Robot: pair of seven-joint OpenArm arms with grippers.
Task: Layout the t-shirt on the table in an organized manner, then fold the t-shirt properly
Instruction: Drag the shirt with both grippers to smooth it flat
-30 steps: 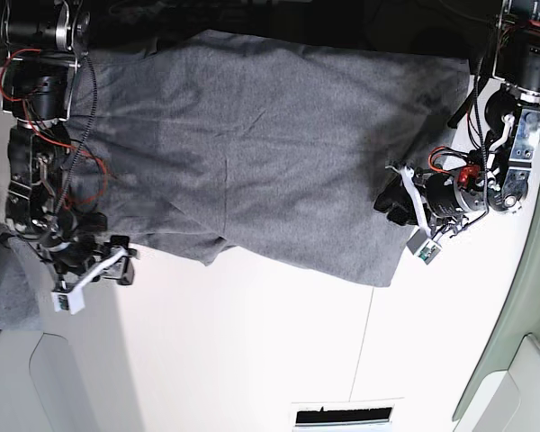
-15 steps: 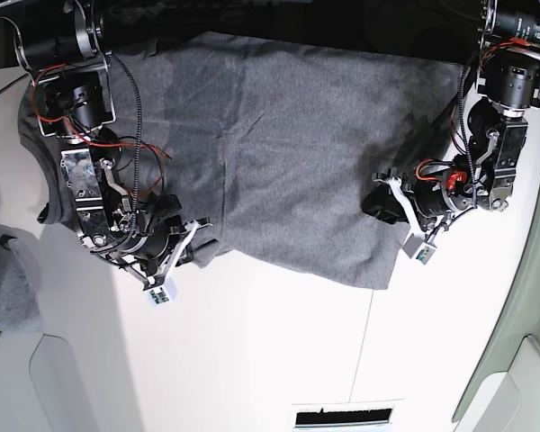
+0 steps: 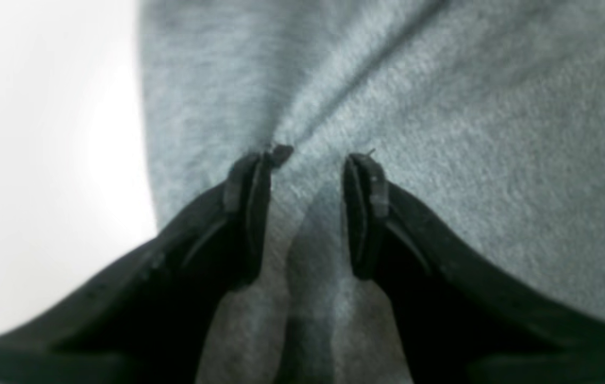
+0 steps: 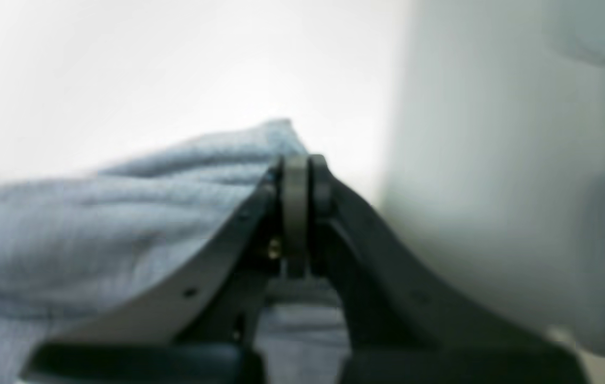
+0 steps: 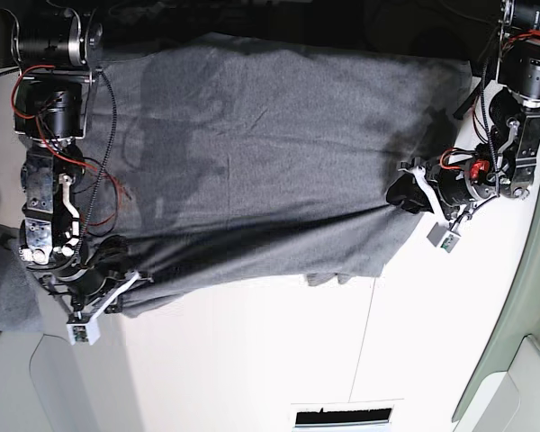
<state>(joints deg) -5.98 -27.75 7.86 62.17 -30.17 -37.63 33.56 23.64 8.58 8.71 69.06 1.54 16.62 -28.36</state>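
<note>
1. The right gripper [image 5: 117,286] is now closed above the table [image 5: 252,360], pinching the t-shirt [image 5: 279,153] edge.
2. The shirt's near edge now lies straighter, pulled taut.
3. The left gripper [image 5: 412,193] has shifted slightly outward.

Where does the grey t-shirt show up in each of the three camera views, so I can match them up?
Base view: the t-shirt spreads across the upper middle, between both arms.
Left wrist view: it fills the centre and right, under the parted fingers.
Right wrist view: it bunches at lower left, its edge clamped by the right gripper.
Shared landmark: the white table, bright beside the cloth in every view.
</note>
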